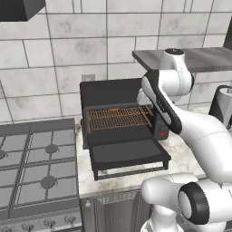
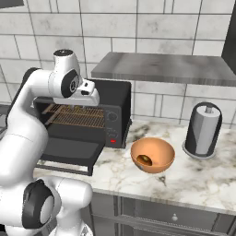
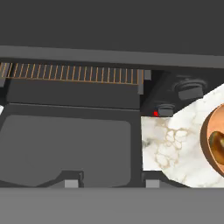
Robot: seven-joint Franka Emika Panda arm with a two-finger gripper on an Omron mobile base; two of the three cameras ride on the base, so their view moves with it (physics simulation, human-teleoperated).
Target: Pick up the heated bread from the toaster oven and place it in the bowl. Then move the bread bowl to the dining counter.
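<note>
The bread [image 2: 144,159] is already lying inside the bowl [image 2: 152,155] at lower centre of the right base view, while the gripper [image 3: 109,183], jaws partly apart and gripping nothing, is hovering over the toaster oven [image 2: 83,124] door, risking tipping the glossy bowl when grasping its rim.

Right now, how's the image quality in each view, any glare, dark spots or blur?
Left base view: soft, even light, slightly blurry; the toaster oven cavity stays readable. Right base view: a glossy highlight on the bowl, the bread in shade inside it, a shadow beside the grey cylinder. Hand view: mostly dark oven surfaces, coarse and blurry.
</note>
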